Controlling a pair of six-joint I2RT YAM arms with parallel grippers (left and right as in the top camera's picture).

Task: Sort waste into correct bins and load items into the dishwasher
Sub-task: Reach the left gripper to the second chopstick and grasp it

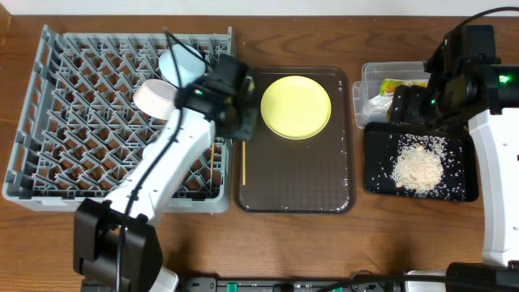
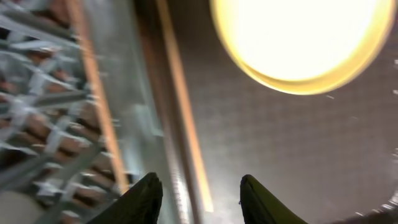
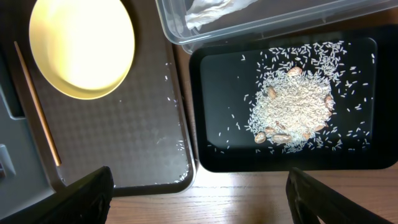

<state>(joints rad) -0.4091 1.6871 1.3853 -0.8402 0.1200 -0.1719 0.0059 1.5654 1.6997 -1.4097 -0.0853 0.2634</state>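
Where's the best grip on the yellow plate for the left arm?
The yellow plate lies flat on the brown tray, so only its raised rim offers a pinch. Probably take the left rim, nearest the left gripper, from above, one finger inside, one outside.

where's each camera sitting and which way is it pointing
Overhead: above the table, looking down on the grey rack, brown tray and black tray; left arm and right arm show.
Left wrist: on the left arm, looking down past the left gripper at a chopstick along the brown tray's rim.
Right wrist: on the right arm, looking down past the right gripper at rice in the black tray.
Shared: the yellow plate appears in all three.
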